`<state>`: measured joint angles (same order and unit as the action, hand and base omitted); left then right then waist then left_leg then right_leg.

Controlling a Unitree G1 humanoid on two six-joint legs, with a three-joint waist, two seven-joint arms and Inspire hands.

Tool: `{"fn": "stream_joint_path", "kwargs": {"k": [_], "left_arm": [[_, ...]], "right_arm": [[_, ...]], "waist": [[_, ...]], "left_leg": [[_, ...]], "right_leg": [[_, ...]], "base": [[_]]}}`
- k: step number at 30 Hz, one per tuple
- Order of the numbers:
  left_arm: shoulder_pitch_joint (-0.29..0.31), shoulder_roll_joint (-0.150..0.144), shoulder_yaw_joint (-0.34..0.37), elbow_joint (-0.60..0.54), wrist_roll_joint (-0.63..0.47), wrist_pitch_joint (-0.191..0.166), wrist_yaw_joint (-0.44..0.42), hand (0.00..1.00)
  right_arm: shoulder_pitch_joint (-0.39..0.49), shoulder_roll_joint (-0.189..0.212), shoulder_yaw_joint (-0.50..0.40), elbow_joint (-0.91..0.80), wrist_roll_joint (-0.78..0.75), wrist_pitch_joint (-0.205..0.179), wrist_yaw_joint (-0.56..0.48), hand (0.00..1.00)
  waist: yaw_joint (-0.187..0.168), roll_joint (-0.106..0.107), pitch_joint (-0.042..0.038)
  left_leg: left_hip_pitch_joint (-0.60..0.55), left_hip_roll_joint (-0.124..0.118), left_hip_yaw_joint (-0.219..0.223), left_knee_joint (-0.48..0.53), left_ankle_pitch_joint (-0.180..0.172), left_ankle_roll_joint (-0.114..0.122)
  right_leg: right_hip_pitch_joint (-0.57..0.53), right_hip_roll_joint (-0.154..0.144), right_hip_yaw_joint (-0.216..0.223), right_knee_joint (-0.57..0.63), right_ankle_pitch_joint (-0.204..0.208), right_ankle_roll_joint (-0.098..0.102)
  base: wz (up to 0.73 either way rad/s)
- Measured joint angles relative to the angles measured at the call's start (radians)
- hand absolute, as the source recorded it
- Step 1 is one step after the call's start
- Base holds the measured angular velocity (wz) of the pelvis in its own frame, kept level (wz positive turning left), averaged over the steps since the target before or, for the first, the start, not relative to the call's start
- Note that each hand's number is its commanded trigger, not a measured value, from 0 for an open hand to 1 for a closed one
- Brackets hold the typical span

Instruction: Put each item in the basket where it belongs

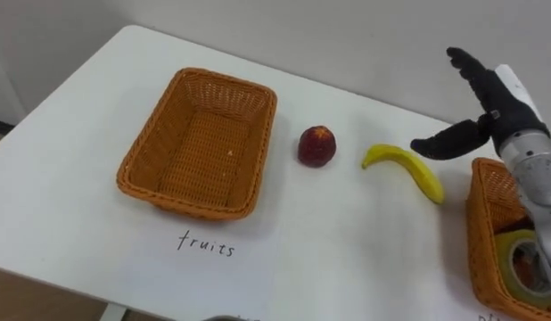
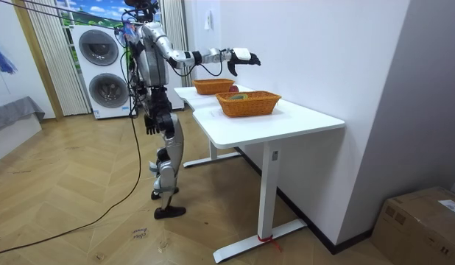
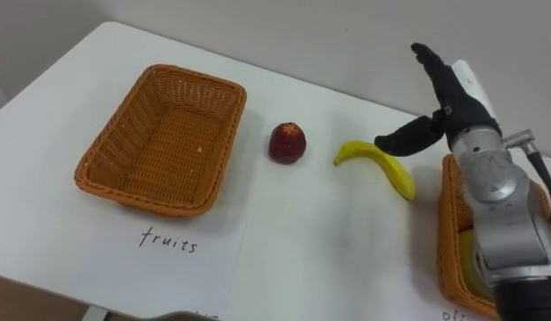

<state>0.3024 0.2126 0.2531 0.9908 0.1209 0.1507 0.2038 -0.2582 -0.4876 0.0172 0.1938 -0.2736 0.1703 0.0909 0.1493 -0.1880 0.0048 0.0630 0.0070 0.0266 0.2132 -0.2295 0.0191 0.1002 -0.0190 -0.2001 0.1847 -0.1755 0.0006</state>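
An empty wicker basket stands on the white table's left, above a sheet labelled "fruits". To its right lie a dark red apple and then a yellow banana. My right hand hovers open just beyond the banana's right end, thumb pointing at it, touching nothing. Below that hand is a second wicker basket holding a yellowish tape roll. In the room view my left hand hangs by my side.
I stand at the table's long side with a white wall behind it. Its front edge runs along the bottom left of the left eye view. A washer and dryer stack stands behind me on the wooden floor.
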Motion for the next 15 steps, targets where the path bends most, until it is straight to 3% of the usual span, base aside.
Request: {"fn": "stream_joint_path", "kwargs": {"k": [4,11,15], "left_arm": [[-0.006,0.007,-0.001,0.004,0.001,0.004,0.0,0.0],[-0.017,0.035,-0.013,0.011,0.001,0.022,-0.001,0.0],[-0.017,0.039,-0.03,0.011,0.0,0.033,-0.001,0.0]], "right_arm": [[-0.01,-0.012,0.04,0.0,-0.058,0.013,0.01,0.0],[-0.081,-0.032,0.044,0.085,-0.09,0.042,0.016,0.0],[-0.081,-0.034,0.045,0.118,-0.09,0.057,0.02,0.0]], "waist": [[0.003,-0.007,-0.0041],[0.011,-0.032,0.0009],[0.016,-0.034,0.0007]], "left_leg": [[-0.001,0.0,-0.001,0.001,0.0,0.0],[-0.004,-0.003,-0.018,0.005,0.001,-0.001],[-0.004,-0.007,-0.035,0.009,0.001,0.0]], "right_leg": [[0.001,0.0,-0.005,0.0,0.0,0.0],[0.011,-0.002,-0.031,0.0,0.0,0.0],[0.019,-0.006,-0.053,0.0,0.0,0.0]], "base": [[0.0],[0.07],[0.16]]}}
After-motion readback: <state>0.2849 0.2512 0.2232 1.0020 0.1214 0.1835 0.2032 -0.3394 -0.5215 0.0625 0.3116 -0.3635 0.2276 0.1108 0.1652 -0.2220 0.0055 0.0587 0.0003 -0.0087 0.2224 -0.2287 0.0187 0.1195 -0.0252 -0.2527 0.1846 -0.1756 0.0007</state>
